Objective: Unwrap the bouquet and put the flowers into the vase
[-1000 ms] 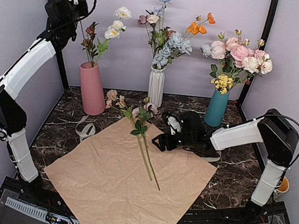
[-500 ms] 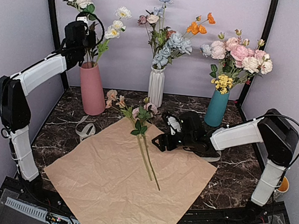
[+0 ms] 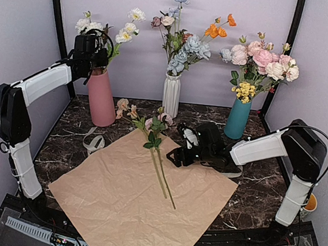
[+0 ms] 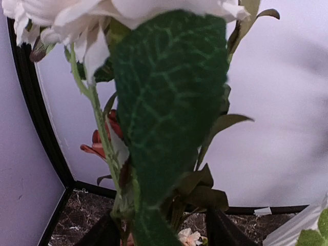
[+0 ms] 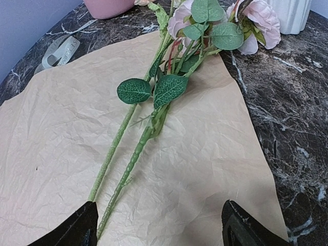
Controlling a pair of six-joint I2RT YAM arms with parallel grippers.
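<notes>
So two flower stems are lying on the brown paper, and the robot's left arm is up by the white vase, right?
Not quite. The left gripper is up by the pink vase instead, as the top view shows. The two flower stems do lie on the brown paper.

The bench (image 3: 63,148) is dark brown marble streaked with pale veins. The paper (image 3: 115,205) spread on it is plain tan and crinkled, and the ribbon (image 3: 94,142) is greyish cream. The flowers (image 3: 150,134) on the paper have green stems, veined green leaves and pale pink and peach blooms. The vase (image 3: 100,99) is matte pink, with white blooms (image 3: 126,33) above it. The ribbed vase (image 3: 171,94) is white, under a blue and orange bunch (image 3: 189,44). The third vase (image 3: 237,118) is teal, with pink roses (image 3: 263,60) and a yellow cluster (image 3: 246,91). The wall (image 3: 139,80) is pale lilac.
</notes>
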